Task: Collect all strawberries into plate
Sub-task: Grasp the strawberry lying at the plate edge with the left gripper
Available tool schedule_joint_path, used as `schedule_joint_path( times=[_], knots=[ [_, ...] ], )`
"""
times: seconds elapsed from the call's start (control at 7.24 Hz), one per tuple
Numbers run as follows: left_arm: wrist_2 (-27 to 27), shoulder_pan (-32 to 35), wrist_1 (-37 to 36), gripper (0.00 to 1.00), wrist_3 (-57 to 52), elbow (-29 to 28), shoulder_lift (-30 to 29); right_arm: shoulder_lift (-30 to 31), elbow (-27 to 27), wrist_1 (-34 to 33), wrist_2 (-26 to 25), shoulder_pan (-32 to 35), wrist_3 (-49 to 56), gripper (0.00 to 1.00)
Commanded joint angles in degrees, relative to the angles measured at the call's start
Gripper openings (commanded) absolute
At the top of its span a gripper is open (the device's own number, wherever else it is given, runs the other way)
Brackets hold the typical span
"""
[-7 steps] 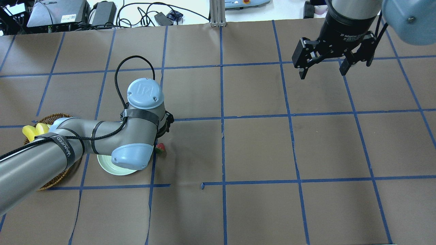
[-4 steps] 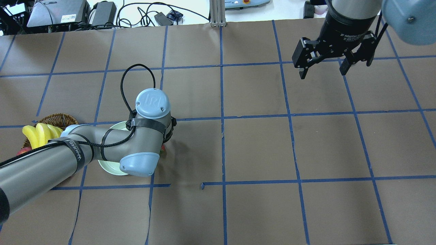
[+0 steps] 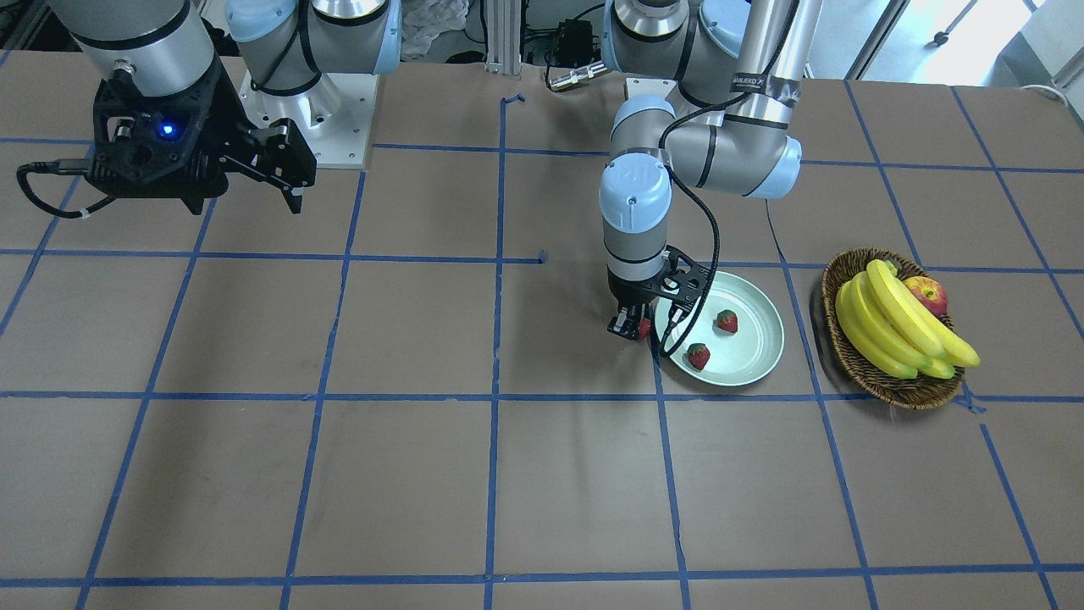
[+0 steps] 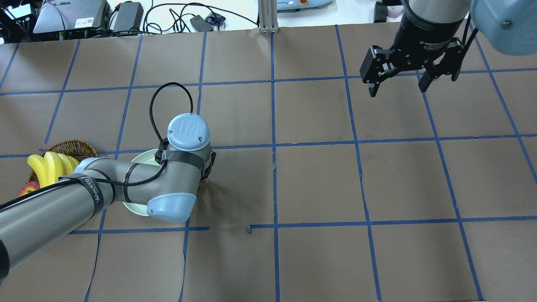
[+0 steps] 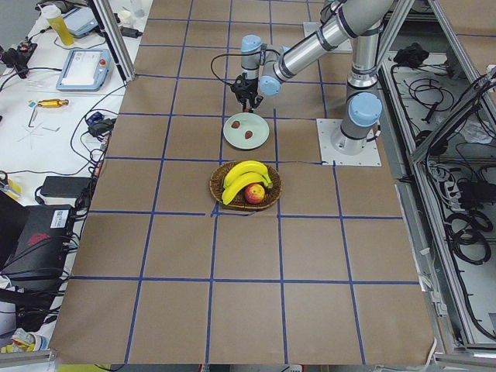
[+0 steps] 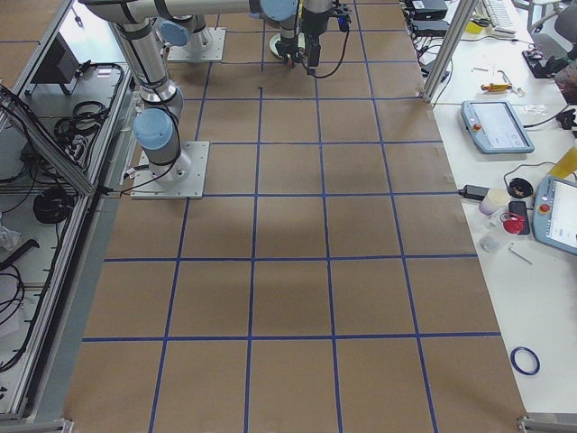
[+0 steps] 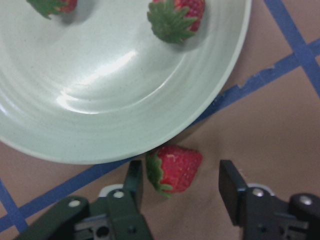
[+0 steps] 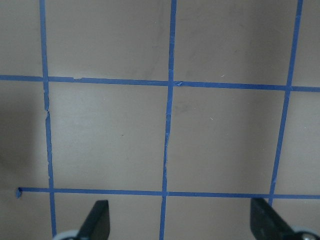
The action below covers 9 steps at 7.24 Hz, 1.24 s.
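Observation:
Two strawberries lie inside the pale green plate. In the left wrist view they show as the strawberries on the plate. A third strawberry lies on the brown table just outside the plate's rim. My left gripper is open and straddles it, low over the table, with a gap at the right finger. From overhead the wrist hides this gripper, and only a red sliver of the strawberry shows. My right gripper hangs open and empty far off.
A wicker basket with bananas and an apple stands beside the plate, on the side away from the left gripper. Blue tape lines grid the brown table. Under the right gripper there is only bare table.
My left wrist has moved over the strawberry on the table and lowered, so it now hides the strawberry from overhead. The right arm has not moved.

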<state>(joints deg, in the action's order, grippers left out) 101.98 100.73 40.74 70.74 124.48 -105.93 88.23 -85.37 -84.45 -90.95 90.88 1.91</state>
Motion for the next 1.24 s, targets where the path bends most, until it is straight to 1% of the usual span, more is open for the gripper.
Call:
schedule_joint_path(
  times=[0.0,0.14,0.28,0.41,0.55,0.69,0.83,0.97,1.11],
  knots=[
    [1.2,-0.2,0.0,0.03,-1.6,-1.2,0.9,0.0,-0.1,0.0,0.0,0.0,-0.1,1.0],
    [1.5,-0.2,3.3,0.04,-1.9,-4.4,1.2,-0.1,-0.1,0.0,0.0,0.0,-0.1,1.0],
    [1.4,-0.2,9.4,0.07,-2.6,-8.1,1.5,0.0,-0.1,0.0,0.1,0.1,-0.1,1.0],
    [1.3,-0.3,12.0,0.07,-4.8,-8.6,2.0,-0.1,-0.1,0.0,0.1,0.0,-0.1,1.0],
    [2.1,-0.9,12.4,0.07,-6.7,-8.1,2.0,-0.1,-0.1,-0.1,0.0,0.0,0.0,1.0],
    [5.1,-3.1,12.3,0.11,-9.1,-5.6,1.7,-0.1,-0.1,-0.1,0.0,0.0,0.0,1.0],
    [5.7,-6.7,11.8,0.17,-9.6,-3.5,2.2,-0.1,-0.1,-0.1,0.1,0.2,-0.1,1.0],
    [5.6,-6.9,11.8,0.89,-9.8,-3.1,2.3,-0.1,-0.1,0.0,0.1,0.2,-0.1,1.0],
    [5.0,-6.6,12.0,1.0,-9.7,-3.4,2.4,-0.1,-0.1,0.0,0.1,0.2,-0.1,1.0]
  ],
)
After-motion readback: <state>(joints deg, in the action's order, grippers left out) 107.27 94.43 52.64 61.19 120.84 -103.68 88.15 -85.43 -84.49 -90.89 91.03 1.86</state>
